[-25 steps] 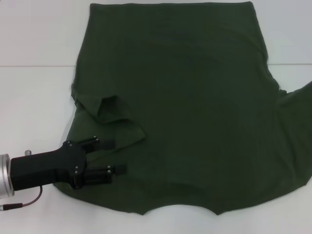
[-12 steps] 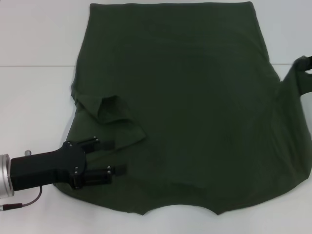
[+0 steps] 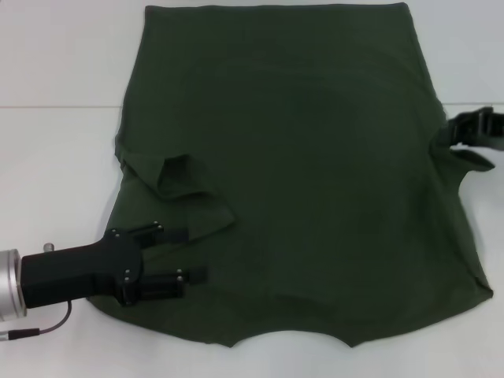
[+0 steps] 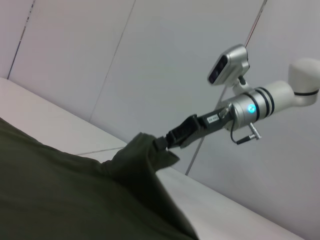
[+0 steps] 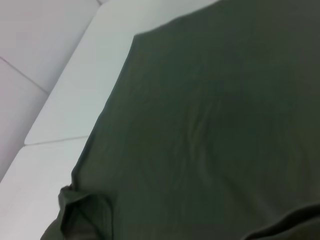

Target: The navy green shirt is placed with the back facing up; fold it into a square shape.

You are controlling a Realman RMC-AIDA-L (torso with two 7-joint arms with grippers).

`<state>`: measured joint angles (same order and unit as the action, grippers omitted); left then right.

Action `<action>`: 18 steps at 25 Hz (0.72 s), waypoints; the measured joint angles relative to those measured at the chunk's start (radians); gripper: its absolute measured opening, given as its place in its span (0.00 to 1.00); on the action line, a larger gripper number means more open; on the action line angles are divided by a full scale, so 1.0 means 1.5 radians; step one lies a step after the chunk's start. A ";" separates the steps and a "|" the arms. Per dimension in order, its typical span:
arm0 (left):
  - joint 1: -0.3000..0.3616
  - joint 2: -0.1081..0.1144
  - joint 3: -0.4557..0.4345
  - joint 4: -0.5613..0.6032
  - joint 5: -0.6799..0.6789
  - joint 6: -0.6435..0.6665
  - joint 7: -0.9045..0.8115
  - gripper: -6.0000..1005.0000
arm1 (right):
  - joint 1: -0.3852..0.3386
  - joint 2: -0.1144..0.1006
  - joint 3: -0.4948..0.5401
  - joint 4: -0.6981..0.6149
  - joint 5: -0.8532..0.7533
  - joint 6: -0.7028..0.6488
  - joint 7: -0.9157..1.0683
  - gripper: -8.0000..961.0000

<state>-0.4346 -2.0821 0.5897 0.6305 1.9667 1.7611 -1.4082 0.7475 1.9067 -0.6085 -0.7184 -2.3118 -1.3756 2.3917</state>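
We grip the soft, limp dark olive-green shirt (image 3: 299, 181) by its right sleeve, right gripper (image 3: 450, 134) pinching fabric, left gripper (image 3: 189, 253) spread wide above it.

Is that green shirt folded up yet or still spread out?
Mostly spread out. The navy green shirt lies flat; only its left sleeve is turned inward. The right gripper holds its right sleeve lifted.

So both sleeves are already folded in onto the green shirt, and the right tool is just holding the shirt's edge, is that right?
Not quite. Only the sleeve on the robot's left lies folded onto the navy green shirt. The right sleeve is not yet laid down: the right tool holds it lifted off the table, as the head and left wrist views show. The left tool hovers open above the shirt.
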 joint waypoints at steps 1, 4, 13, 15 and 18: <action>-0.001 0.000 0.000 0.000 0.000 0.000 0.000 0.88 | 0.001 0.002 0.000 0.010 0.000 0.002 -0.004 0.02; -0.003 -0.001 0.000 0.000 0.000 0.000 0.000 0.88 | 0.004 0.009 0.001 0.021 0.001 0.005 -0.015 0.02; -0.005 -0.001 -0.002 -0.001 0.000 0.000 0.000 0.88 | -0.010 0.007 0.009 0.079 0.094 -0.028 -0.049 0.09; -0.005 -0.001 -0.003 -0.002 -0.001 0.000 0.000 0.88 | -0.023 0.006 0.009 0.090 0.133 -0.032 -0.060 0.14; -0.005 -0.001 -0.004 -0.007 -0.003 0.000 -0.004 0.88 | -0.040 0.005 0.009 0.095 0.162 -0.033 -0.079 0.23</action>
<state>-0.4418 -2.0832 0.5836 0.6202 1.9625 1.7609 -1.4135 0.6871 1.9145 -0.5948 -0.5764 -2.0690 -1.4250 2.2731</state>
